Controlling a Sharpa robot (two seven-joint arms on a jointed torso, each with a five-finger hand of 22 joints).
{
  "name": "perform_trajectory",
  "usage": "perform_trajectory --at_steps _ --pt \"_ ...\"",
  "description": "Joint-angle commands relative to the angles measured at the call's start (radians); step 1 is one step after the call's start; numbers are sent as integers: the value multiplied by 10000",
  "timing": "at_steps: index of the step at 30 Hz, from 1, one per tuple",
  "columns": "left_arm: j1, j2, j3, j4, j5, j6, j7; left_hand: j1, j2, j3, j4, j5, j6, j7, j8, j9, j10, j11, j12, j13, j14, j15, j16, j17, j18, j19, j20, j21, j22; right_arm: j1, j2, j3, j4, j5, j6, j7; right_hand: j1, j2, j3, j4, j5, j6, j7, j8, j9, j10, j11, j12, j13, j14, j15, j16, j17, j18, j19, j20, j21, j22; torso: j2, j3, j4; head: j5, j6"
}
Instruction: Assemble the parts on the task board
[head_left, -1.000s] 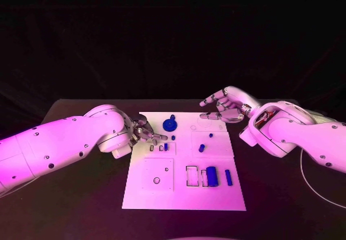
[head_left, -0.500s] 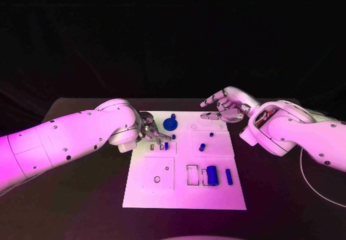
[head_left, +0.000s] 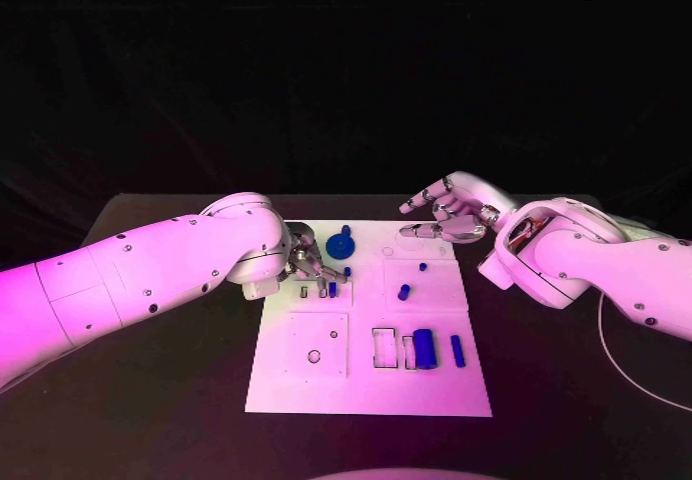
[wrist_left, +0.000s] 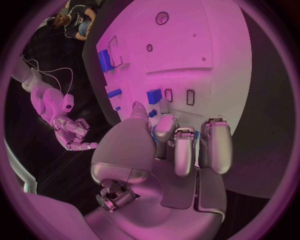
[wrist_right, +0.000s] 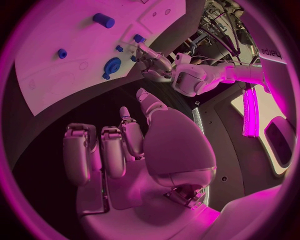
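Head view: my left hand (head_left: 307, 262) sits over the task board's (head_left: 368, 385) left edge, fingers drawn in; left wrist view shows a small blue part (wrist_left: 154, 133) wedged between my left fingertips (wrist_left: 165, 127), so I judge it pinched, though most of it is hidden; just on the near side of those fingertips lies a row of upright slots, one already filled by a blue block (wrist_left: 154, 96), two more beside it open; the move turns on that: the free slots lie left of the filled one, slightly nearer me than the fingertips, long axes running away from me, so I reckon the held piece has to go in lined up with them; blue gear (head_left: 340, 247) sits just beside the left fingers on the far side; my right hand (head_left: 450, 212) hovers past the board's far right corner, fingers loosely curled and apart, holding nothing I can see; it is well off from the slots, so left is the nearer hand; large blue cylinder (head_left: 424, 351) and thin blue bar (head_left: 457, 352) lie in the near right area, well apart from both hands.
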Motion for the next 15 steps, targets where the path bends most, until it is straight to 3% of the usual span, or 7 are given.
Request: perform_trajectory --at_steps 1,15 --pt "15 52 4 -19 -104 378 -225 105 23 -75 -9 -55 -79 5 78 44 5 -4 38 15 1037 -88 30 2633 -206 77 -12 40 302 -2 29 -1 -22 -28 175 -53 6 63 -37 2 27 81 24 27 16 -32 -28 -54 875 842 27 -69 1708 -82 6 55 -21 526 -3 3 7 -9 -6" --pt "15 194 -3 -197 -124 736 -278 537 158 -23 -92 -39 -257 13 280 394 -13 4 12 10 1037 -76 30 2633 -211 75 5 69 364 -7 77 -6 -67 -28 236 -86 -4 68 -45 14 52 92 20 29 17 -27 -30 -43 879 841 25 -71 1705 -79 -1 53 -28 513 -3 -4 9 -2 -51"
